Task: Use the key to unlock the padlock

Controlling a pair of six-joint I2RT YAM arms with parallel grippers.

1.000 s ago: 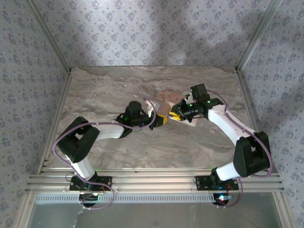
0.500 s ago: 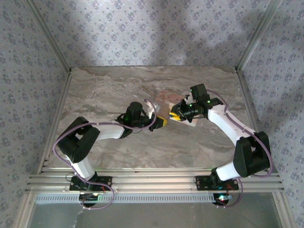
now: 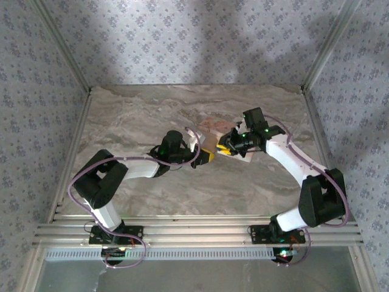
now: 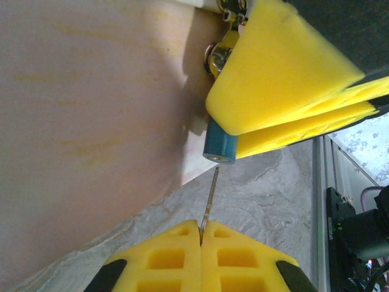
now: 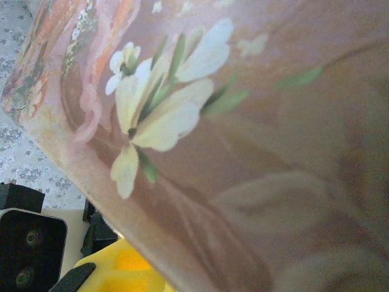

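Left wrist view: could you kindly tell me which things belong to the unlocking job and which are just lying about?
Job: key, padlock, left gripper, right gripper.
Lying about: pinkish panel, marble tabletop.

Arms meet mid-table (image 3: 134, 115), with the box (image 3: 211, 123) just behind them.
The left gripper (image 3: 206, 156) comes in from the left and the right gripper (image 3: 223, 148) from the right, the two just apart near the table's middle. The key (image 4: 208, 198) juts from between the left fingers, and its tip is right at the end of the padlock (image 4: 220, 142); touching or not, can't tell. The padlock sits pinched in the right pads, hard beside the box wall.
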